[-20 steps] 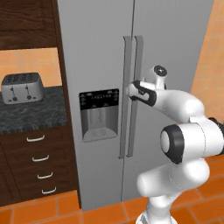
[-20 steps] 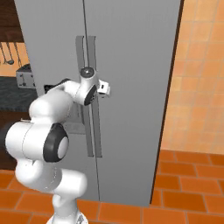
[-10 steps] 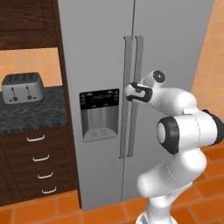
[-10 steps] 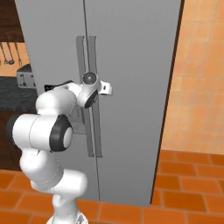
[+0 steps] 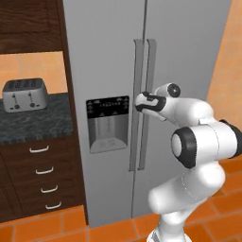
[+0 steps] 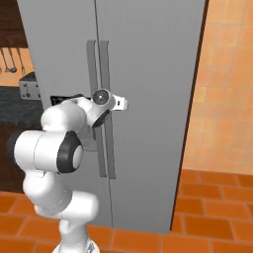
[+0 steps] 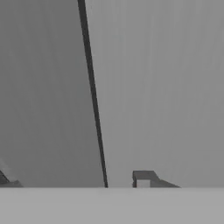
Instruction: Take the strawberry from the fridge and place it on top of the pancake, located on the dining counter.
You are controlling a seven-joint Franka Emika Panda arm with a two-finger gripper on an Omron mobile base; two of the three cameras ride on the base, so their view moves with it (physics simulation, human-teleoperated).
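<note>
Flanking the fridge on its left stands a dark speckled counter carrying a silver toaster, with dark wood drawers below and a dark wood cabinet above. An orange tiled wall lies to the fridge's right, and orange floor tiles run along its foot. Utensils hang at the far left of the right base view.

Both fridge doors are shut, so they block all access to the interior; the strawberry cannot be located. The fridge stands upright, its long axis vertical, its front facing the robot. Two long vertical handles run side by side along the central door seam, and a black-panelled water dispenser sits in the left door.

The claw is at the handles, level with the dispenser panel. Whether its jaws are clamped on a handle or loose cannot be told; one dark fingertip rises against the door surface in the hand view.
</note>
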